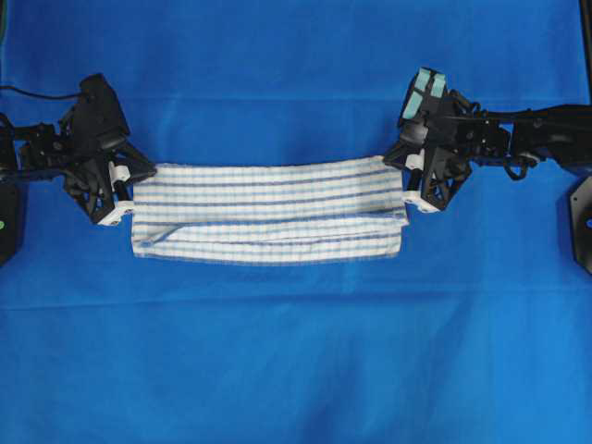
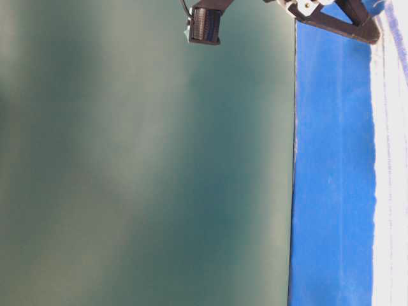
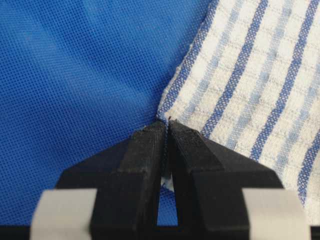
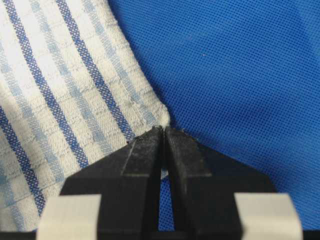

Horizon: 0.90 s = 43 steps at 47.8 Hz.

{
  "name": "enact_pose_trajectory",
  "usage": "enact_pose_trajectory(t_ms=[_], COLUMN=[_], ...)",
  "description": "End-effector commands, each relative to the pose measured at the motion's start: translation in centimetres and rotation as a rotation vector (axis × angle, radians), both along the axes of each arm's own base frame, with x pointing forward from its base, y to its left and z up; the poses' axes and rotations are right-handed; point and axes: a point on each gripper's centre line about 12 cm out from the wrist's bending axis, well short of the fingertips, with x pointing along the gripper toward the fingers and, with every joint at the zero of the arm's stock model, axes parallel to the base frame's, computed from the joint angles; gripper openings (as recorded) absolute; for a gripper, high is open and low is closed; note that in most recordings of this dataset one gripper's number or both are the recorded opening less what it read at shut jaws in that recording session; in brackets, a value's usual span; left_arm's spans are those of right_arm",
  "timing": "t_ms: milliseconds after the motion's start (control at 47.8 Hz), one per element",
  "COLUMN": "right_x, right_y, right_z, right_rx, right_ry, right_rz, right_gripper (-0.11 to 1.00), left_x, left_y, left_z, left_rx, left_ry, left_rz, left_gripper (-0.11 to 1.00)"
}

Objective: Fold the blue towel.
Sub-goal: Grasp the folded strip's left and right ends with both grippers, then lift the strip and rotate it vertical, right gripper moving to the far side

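The blue towel [image 1: 266, 213], white with thin blue stripes, lies folded into a long band across the middle of the table. My left gripper [image 1: 125, 192] is at its left end, shut on a corner of the towel [image 3: 240, 80]; the black fingertips [image 3: 150, 137] pinch the cloth edge. At the right end, my right gripper [image 1: 412, 185] is likewise shut on a towel [image 4: 60, 100] corner, with a sliver of cloth showing between its fingers [image 4: 182, 145]. A white strip of the towel [image 2: 390, 159] shows at the right edge of the table-level view.
A plain solid-blue sheet [image 1: 296, 351] covers the whole table under the towel. Both black arms reach in from the left and right edges. The table-level view is mostly a green wall [image 2: 140, 166], with part of an arm [image 2: 207, 24] at the top.
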Motion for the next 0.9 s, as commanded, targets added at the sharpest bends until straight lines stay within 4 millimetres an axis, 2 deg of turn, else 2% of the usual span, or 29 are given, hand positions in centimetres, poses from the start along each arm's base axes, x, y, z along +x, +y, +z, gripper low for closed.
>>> enact_pose_trajectory(t_ms=[0,126,377,586,733,879], right_x=[0.4,0.4,-0.2,-1.3,-2.1,-2.5], right_y=[-0.1,-0.1,-0.2,0.1,0.3,0.4], right_z=[0.8,2.0,7.6,11.9,13.9,14.5], right_rx=[-0.008,-0.014,-0.057,-0.098,-0.113,-0.119], right_ry=[-0.022,-0.038,-0.091,-0.17,-0.22,-0.239], right_rz=[0.001,0.0,0.004,0.007,0.0,0.001], right_gripper=[0.03,0.03,0.03,0.03,0.03,0.03], left_x=[0.3,0.8,1.9,1.1,0.3,-0.1], left_y=[0.2,0.3,0.5,0.3,-0.4,-1.0], left_z=[0.3,1.6,6.6,10.7,12.4,12.7], left_rx=[0.0,-0.001,0.01,0.038,0.055,0.053], left_ry=[-0.003,-0.016,-0.065,-0.168,-0.24,-0.264], left_rz=[0.004,0.008,0.001,0.0,-0.017,-0.031], left_gripper=[0.01,0.01,0.01,0.01,0.01,0.01])
